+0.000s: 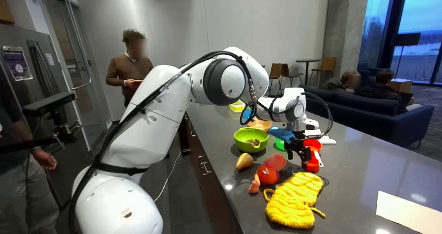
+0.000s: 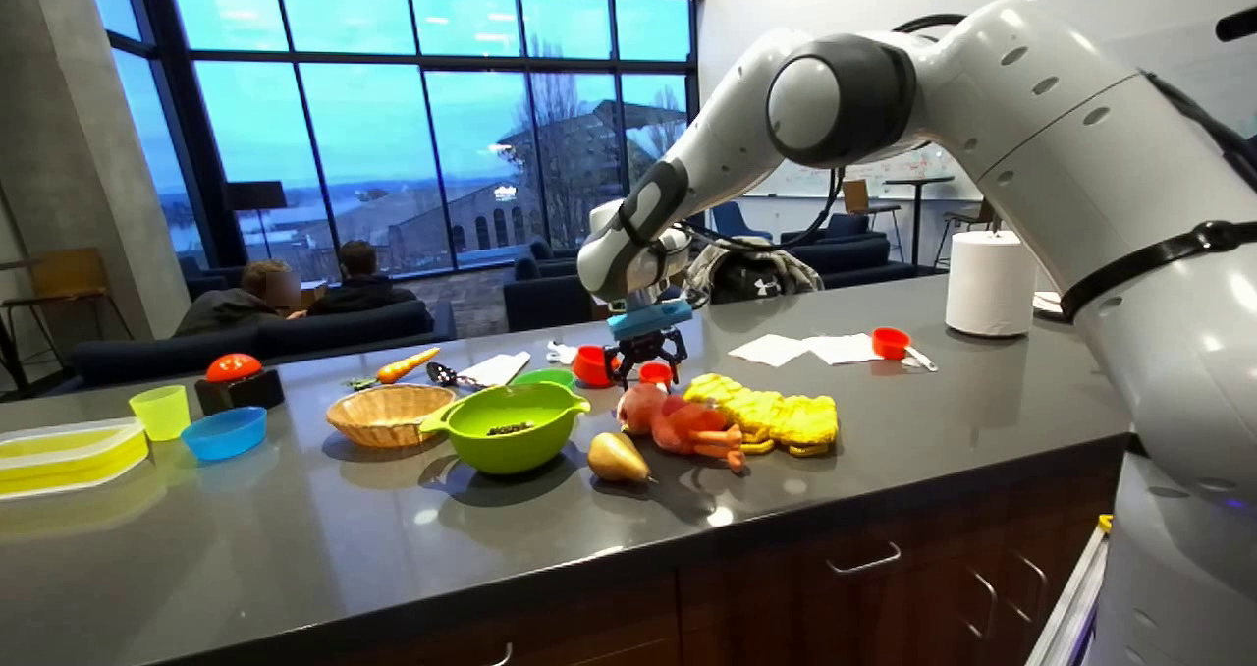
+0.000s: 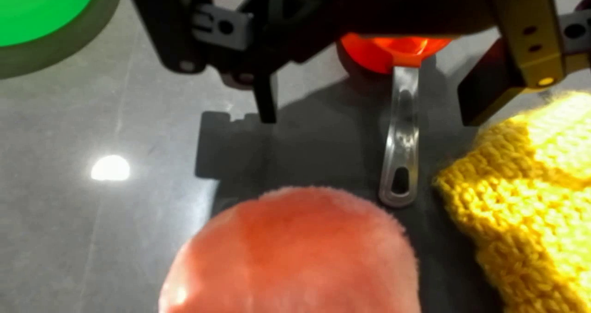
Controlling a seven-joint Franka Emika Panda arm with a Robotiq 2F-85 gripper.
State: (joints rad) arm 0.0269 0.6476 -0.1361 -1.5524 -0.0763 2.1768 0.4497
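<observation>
My gripper (image 3: 369, 119) stands open above the counter, nothing between its fingers. Behind and below it in the wrist view lies an orange-red measuring cup (image 3: 369, 57). Its metal handle (image 3: 401, 142) runs down between the two fingertips, and the gripper body hides part of the cup. A fuzzy pink-orange plush (image 3: 300, 253) fills the bottom of that view. At the right, close to one finger, is a yellow knitted mitten (image 3: 521, 211). In an exterior view the gripper (image 1: 297, 157) hovers beside two red cups, the upper red cup (image 1: 312, 144) and the lower red cup (image 1: 313, 165).
A green bowl (image 2: 506, 430) with small dark bits inside stands near a pear (image 2: 617, 458) and a wicker basket (image 2: 388, 416). A tomato-like red body is part of the plush. Farther off are a blue bowl (image 2: 226, 433), a red button (image 2: 236, 367) and a paper roll (image 2: 990, 283).
</observation>
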